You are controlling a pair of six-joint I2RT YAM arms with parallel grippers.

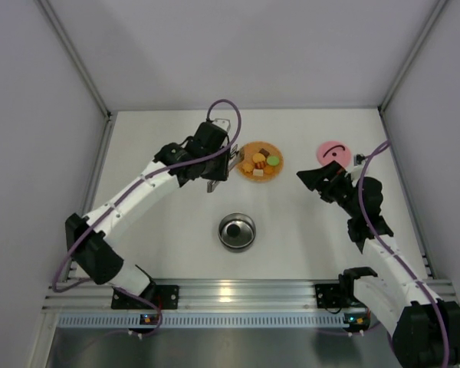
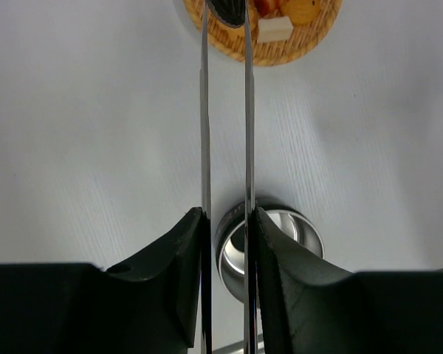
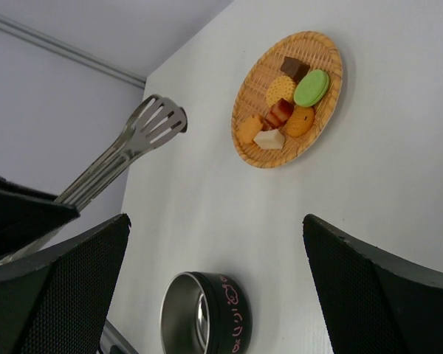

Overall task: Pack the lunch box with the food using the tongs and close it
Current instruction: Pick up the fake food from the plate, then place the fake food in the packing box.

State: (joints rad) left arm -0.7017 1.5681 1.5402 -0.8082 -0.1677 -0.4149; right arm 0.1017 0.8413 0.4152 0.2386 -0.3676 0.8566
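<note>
A: The left hand [image 2: 227,214] pinches the tongs [image 2: 204,110] shut beside the plate [image 3: 325,59]; the right hand [image 3: 215,221] is spread. The food [image 3: 292,107] lies on the plate.
B: Shut tips could push food off it.

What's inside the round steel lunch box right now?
The small round shiny steel lunch box looks empty, seen from above. In the right wrist view its own wall covers the floor.

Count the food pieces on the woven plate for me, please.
7, clustered on the plate: brown, yellow, green, striped, orange round, orange star, white. More may hide underneath.
</note>
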